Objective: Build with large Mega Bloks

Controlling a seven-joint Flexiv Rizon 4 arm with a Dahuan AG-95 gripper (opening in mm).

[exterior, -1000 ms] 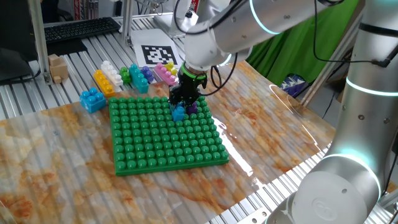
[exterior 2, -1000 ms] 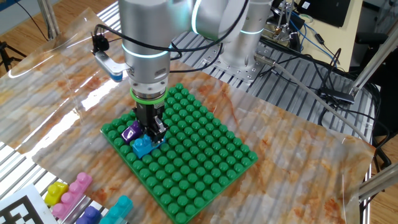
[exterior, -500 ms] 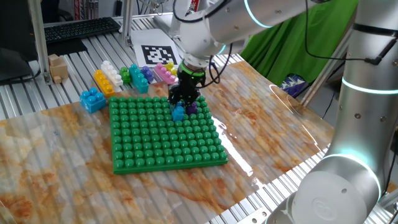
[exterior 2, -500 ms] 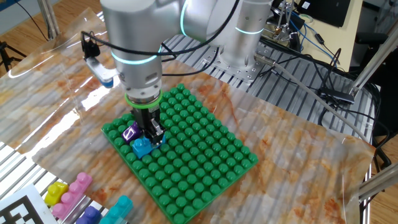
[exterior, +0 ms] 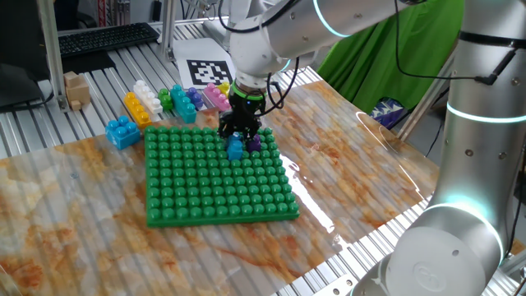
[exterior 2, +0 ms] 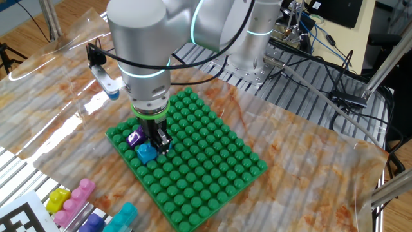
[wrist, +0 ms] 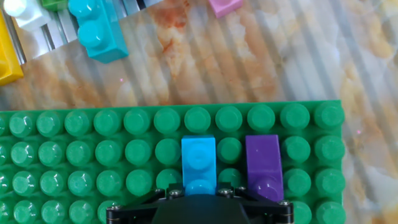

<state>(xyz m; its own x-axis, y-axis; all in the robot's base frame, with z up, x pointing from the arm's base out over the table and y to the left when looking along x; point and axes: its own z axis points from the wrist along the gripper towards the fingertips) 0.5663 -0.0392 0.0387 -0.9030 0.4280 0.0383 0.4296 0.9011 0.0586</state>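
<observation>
A small blue brick (exterior: 237, 149) (exterior 2: 147, 153) (wrist: 198, 163) sits pressed onto the green studded baseplate (exterior: 205, 181) (exterior 2: 206, 174) (wrist: 74, 155), near its far edge. A purple brick (exterior: 254, 141) (exterior 2: 136, 138) (wrist: 263, 163) stands on the plate one stud column beside it. My gripper (exterior: 237, 141) (exterior 2: 156, 143) (wrist: 200, 190) hangs straight down over the blue brick with a finger on each side of it. In the hand view the fingers stand slightly off the brick's sides, so the gripper is open.
Loose Mega Bloks lie beyond the plate's far edge: yellow (exterior: 137, 108), white (exterior: 146, 93), blue (exterior: 122, 131), teal (exterior: 182, 105) (wrist: 97, 28) and pink (exterior: 217, 96) (exterior 2: 77, 193). A printed marker card (exterior: 209, 72) lies behind them. A cardboard block (exterior: 76, 89) stands at the left.
The arm's upper links have swung while the hand stayed over the blue brick. The fingers have parted slightly from the brick, which rests on the plate.
</observation>
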